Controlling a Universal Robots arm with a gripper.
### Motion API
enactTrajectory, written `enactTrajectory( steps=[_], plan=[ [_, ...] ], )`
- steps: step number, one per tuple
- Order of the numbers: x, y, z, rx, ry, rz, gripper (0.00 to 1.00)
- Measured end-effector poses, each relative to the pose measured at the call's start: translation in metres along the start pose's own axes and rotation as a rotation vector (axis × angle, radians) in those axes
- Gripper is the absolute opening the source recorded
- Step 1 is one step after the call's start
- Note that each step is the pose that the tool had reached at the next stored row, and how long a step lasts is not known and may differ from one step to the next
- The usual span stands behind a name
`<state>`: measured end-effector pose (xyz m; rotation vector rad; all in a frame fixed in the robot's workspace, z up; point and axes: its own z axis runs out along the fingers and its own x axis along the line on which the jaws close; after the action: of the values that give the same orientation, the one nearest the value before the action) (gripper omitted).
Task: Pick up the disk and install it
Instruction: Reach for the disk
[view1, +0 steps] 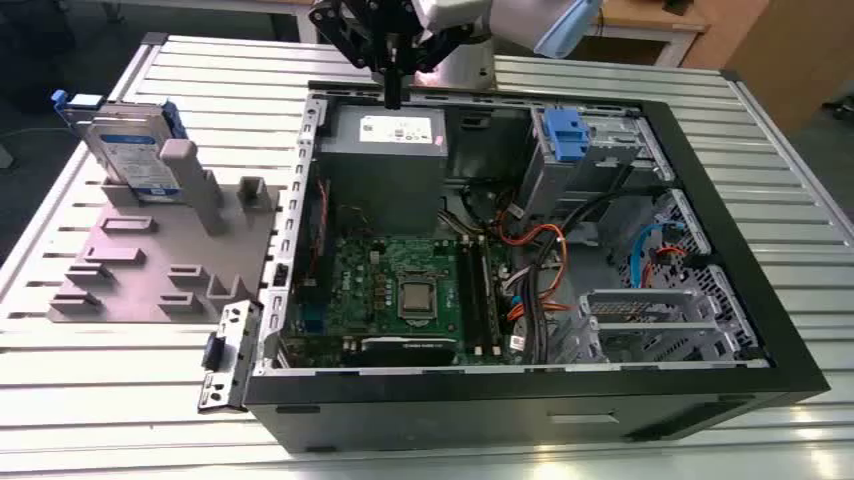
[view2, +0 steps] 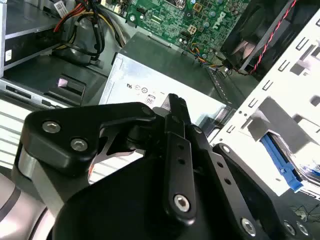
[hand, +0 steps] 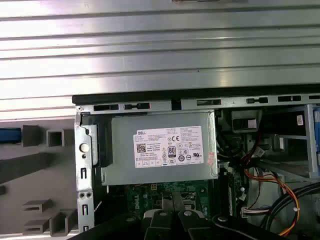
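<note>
- Exterior view: the disk (view1: 134, 150) stands upright in the grey holder (view1: 134, 265) at the exterior view's left, not picked up yet.
- My pincer (view1: 394, 95) hangs pressed together and empty over the power supply (view1: 398, 130), so everything's left to do.

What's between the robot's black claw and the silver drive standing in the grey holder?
In the exterior view, between the gripper and the disk lie the case's side wall and a bare strip of ribbed table.
</note>
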<state>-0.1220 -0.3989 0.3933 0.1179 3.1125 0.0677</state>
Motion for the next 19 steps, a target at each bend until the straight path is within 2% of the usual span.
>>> enactTrajectory(
  steps=[6,12,19],
  plan=[
    [0.0002,0.0,0.0,0.0,0.0,0.0,0.11],
    [0.0041,-0.0003,-0.0001,0.0001,0.0,0.0,0.11],
    [0.0053,-0.0004,-0.0001,0.0,0.0,0.0,0.11]
  ],
)
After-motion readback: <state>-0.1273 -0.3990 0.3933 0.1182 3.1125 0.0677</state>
